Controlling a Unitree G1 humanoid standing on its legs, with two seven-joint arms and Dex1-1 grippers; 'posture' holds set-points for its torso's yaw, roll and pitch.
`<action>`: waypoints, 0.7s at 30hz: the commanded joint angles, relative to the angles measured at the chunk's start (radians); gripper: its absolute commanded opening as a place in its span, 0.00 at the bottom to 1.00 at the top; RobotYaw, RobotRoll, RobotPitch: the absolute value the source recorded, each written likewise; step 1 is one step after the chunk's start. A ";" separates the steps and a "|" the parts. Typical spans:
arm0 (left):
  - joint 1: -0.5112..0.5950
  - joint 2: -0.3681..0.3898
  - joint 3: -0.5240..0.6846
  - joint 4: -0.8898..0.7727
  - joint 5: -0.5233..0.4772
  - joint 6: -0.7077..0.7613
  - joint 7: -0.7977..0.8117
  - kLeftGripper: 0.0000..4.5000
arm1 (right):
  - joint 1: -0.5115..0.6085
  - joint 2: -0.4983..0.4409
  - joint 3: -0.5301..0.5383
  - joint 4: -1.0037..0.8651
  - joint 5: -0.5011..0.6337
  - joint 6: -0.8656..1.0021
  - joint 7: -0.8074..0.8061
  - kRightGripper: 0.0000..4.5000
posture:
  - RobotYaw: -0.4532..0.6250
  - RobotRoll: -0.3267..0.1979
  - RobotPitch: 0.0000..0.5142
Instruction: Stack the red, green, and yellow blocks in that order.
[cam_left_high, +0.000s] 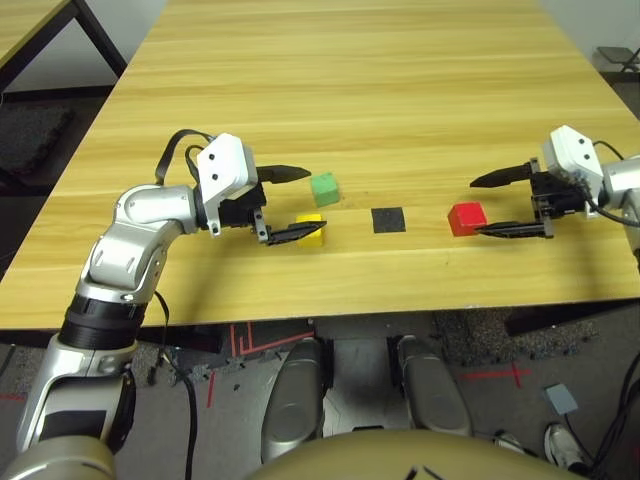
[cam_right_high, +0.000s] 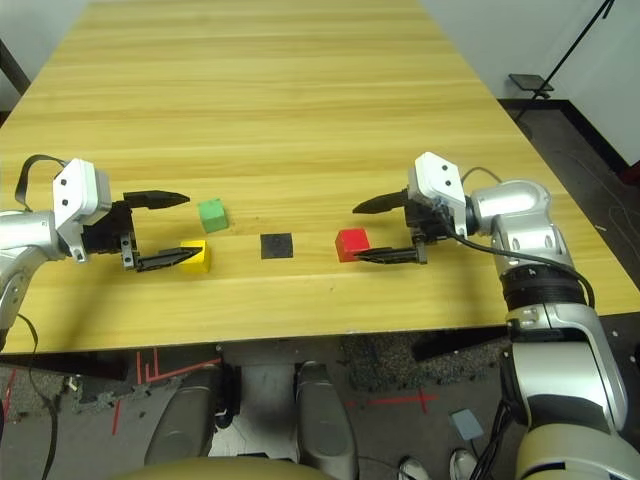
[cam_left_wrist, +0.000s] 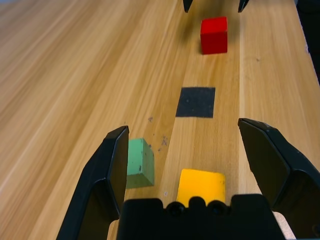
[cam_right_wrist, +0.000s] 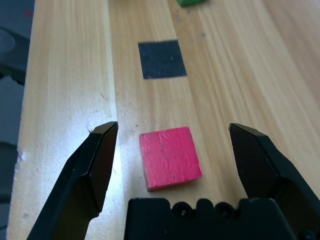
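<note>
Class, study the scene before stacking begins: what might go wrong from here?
The right gripper could close off-centre on the red block and twist it.

The left gripper might knock the green block when closing on the yellow block, as both sit close together.

Bright, soft light, with pale glare on the tabletop (cam_right_wrist: 95, 165).
</note>
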 joint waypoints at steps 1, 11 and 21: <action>-0.010 -0.001 -0.018 0.012 0.020 -0.012 -0.016 0.99 | -0.029 0.003 0.066 0.066 -0.016 -0.045 0.006 1.00 | 0.63 0.44 0.30; 0.002 -0.001 -0.007 -0.012 0.029 0.003 -0.007 0.99 | -0.071 0.022 0.175 0.185 -0.030 -0.111 0.006 1.00 | 0.66 0.45 0.31; 0.004 0.005 0.001 -0.022 0.035 0.002 0.015 1.00 | -0.147 0.101 0.119 0.257 -0.110 -0.139 0.006 0.46 | 0.68 0.46 0.30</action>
